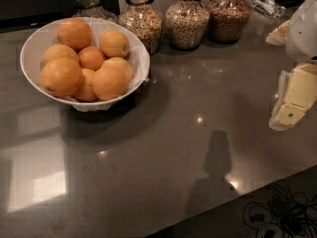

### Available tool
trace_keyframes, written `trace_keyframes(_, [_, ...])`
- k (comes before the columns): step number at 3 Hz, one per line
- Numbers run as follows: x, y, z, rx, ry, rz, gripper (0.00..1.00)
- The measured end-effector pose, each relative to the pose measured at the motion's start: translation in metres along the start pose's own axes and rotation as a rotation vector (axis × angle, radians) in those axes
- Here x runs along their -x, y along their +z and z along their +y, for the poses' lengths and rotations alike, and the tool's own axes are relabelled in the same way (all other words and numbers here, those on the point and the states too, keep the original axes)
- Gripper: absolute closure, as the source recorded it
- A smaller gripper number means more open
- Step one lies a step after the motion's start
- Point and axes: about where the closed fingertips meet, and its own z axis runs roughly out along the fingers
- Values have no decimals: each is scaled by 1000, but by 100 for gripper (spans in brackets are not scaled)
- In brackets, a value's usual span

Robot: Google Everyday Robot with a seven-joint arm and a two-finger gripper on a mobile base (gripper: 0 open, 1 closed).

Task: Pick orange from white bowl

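Note:
The white bowl [30,47] stands at the left of the grey countertop, heaped with several oranges [60,76]. The topmost orange [75,33] lies at the back of the pile. My gripper [292,100] hangs at the far right edge of the view, well to the right of the bowl and above the counter. It is pale yellow and white, partly cut off by the frame. It holds nothing that I can see.
Several glass jars of grains [186,20] line the back of the counter behind and right of the bowl. The counter's front edge runs diagonally at the lower right, with dark cables [277,217] on the floor beyond it.

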Motion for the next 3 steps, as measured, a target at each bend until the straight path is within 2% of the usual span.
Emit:
trace_keyframes(1, [0,0,0,0,0,0,0])
trace_keyframes(2, [18,0,-7,-23,-2,-65,0])
trace_keyframes(3, [64,18,-30,-17,-46,-141,0])
